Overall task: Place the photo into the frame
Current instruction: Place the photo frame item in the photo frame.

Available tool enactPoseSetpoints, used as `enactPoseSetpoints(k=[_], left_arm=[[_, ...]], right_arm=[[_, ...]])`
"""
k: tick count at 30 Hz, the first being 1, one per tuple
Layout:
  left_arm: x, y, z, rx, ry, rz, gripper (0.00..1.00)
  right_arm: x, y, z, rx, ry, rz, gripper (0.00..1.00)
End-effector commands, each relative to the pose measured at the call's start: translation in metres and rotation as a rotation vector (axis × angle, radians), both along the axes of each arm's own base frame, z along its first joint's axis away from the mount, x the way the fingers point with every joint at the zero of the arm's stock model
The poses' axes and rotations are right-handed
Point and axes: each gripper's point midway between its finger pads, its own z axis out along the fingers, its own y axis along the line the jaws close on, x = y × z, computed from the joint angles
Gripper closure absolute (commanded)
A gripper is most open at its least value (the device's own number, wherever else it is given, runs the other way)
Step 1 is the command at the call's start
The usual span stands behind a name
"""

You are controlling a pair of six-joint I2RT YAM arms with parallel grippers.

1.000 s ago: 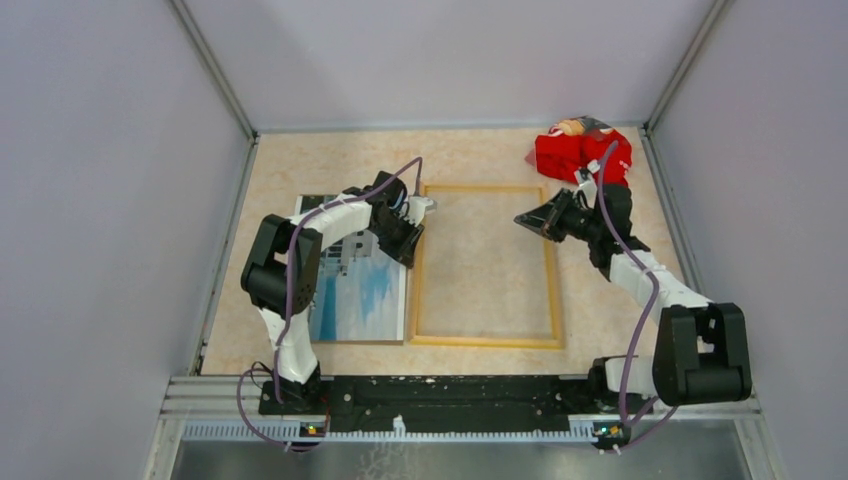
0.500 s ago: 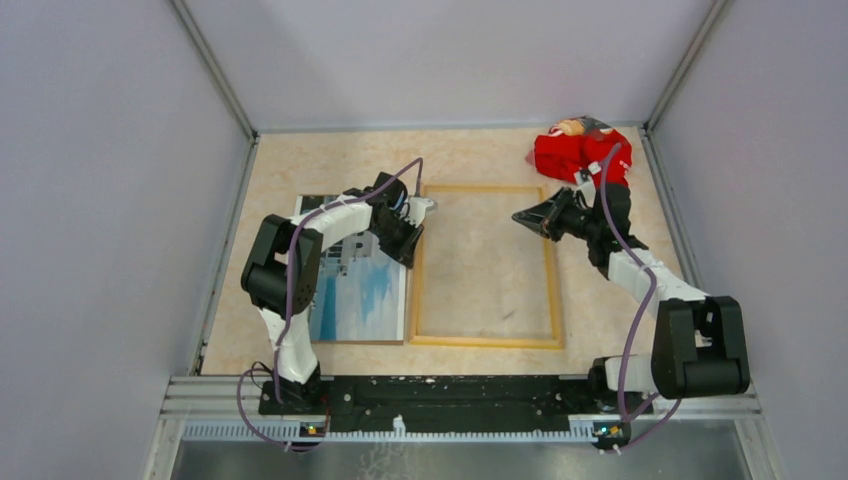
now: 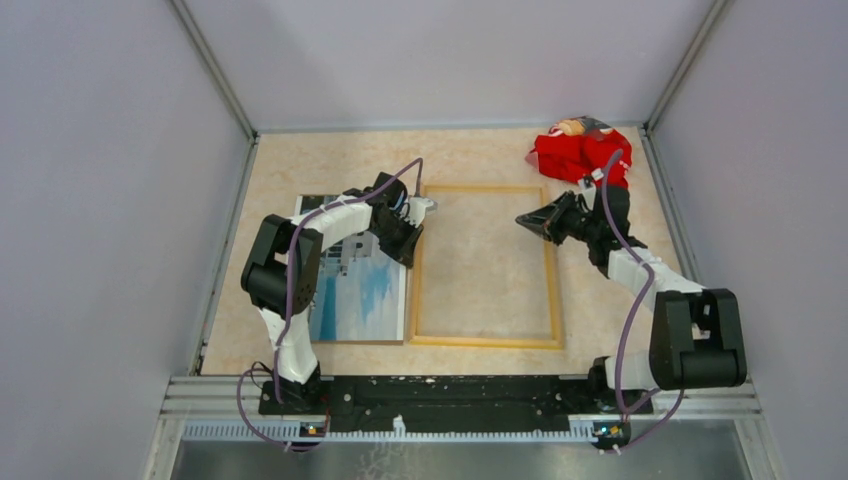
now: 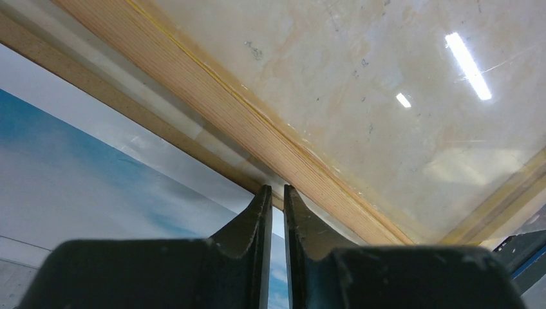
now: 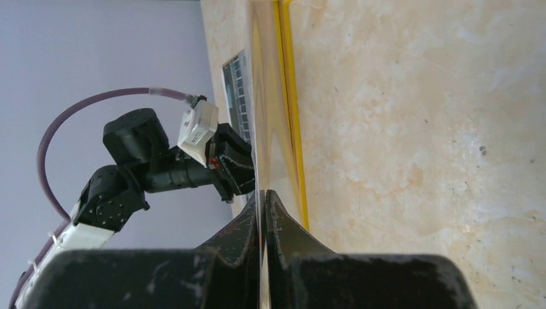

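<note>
The frame (image 3: 485, 341) lies flat mid-table, pale wood back up; its wood rail (image 4: 257, 122) and yellow edge (image 5: 291, 96) show in the wrist views. The photo (image 3: 360, 290), blue sky side up, lies just left of it on a brown board (image 4: 96, 90), partly under my left arm. My left gripper (image 3: 408, 240) sits at the frame's upper left rail. Its jaws (image 4: 272, 190) are closed to a thin slit with nothing seen between them. My right gripper (image 3: 522, 219) is near the frame's upper right, shut (image 5: 264, 193) on the edge of a thin clear sheet (image 5: 257, 96).
A red cloth doll (image 3: 580, 155) lies at the far right corner, behind my right arm. Grey walls enclose the table on three sides. My left arm (image 5: 161, 167) shows across the frame in the right wrist view.
My right arm has shifted slightly, its gripper staying near the frame's upper right. The left arm, the frame and the photo have not moved.
</note>
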Motion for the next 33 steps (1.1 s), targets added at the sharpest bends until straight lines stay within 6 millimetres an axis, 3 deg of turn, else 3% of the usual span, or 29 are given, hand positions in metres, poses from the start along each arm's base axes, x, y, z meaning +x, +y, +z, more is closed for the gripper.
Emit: enactPoseSetpoints(k=[1, 12, 22, 27, 33], left_arm=[[-0.004, -0.005, 0.004, -0.02, -0.005, -0.008, 0.82], [0.001, -0.006, 0.008, -0.02, -0.014, -0.004, 0.82], [0.003, -0.006, 0.008, -0.015, -0.017, -0.002, 0.82], [0.004, -0.005, 0.006, -0.01, -0.022, 0.001, 0.82], [0.005, -0.005, 0.007, -0.008, -0.025, 0.0, 0.83]], right_arm=[[-0.001, -0.006, -0.014, -0.011, 0.026, -0.011, 1.0], [-0.006, -0.027, -0.041, -0.035, 0.079, -0.043, 1.0], [-0.013, -0.022, -0.051, -0.009, 0.104, 0.004, 1.0], [-0.02, -0.015, -0.042, 0.053, 0.093, 0.047, 1.0], [-0.018, -0.014, -0.011, 0.066, 0.036, 0.052, 1.0]])
